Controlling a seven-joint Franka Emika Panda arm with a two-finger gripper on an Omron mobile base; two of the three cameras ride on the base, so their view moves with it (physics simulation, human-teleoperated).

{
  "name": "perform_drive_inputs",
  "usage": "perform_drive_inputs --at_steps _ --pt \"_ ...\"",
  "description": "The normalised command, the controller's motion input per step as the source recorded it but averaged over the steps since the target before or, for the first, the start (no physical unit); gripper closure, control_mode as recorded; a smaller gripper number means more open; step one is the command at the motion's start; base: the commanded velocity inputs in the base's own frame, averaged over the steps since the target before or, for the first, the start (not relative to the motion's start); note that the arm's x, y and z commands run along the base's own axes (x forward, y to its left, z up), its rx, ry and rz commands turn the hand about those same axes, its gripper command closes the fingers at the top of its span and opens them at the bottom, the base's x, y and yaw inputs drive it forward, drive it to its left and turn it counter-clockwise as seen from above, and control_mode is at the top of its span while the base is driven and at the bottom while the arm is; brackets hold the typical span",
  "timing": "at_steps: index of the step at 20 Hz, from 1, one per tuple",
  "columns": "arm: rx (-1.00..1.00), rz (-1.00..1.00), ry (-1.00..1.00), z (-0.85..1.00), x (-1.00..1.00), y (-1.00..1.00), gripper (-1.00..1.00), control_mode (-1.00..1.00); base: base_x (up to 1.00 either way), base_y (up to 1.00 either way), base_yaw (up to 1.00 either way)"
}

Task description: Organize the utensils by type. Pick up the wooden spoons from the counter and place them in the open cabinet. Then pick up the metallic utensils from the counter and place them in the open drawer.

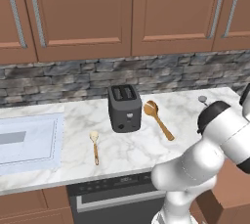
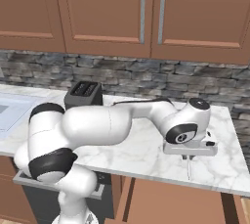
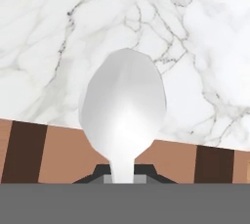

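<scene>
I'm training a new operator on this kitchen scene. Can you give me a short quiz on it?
1. True or false: the golden-brown long-handled wooden spoon lies on the white marble counter.
2. What stands beside that spoon's bowl? A) black two-slot toaster B) red kettle C) blue plate
3. Fill in: the claw is ____ on the shiny silver metal spoon.

Key: 1 true; 2 A; 3 shut.

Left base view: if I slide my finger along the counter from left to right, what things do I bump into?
Short wooden spoon with the pale bowl → black toaster → long golden-brown wooden spoon → small metallic utensil near the robot arm.
</scene>
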Motion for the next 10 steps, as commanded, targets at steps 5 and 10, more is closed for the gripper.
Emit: perform_drive_inputs --at_steps 5,10 --pt "-0.01 0.00 0.00 0.02 -0.06 0.10 1.00 -1.00 0.00 0.00 0.00" --pt "0.00 0.00 0.00 0.01 -0.11 0.10 1.00 -1.00 0.00 0.00 0.00"
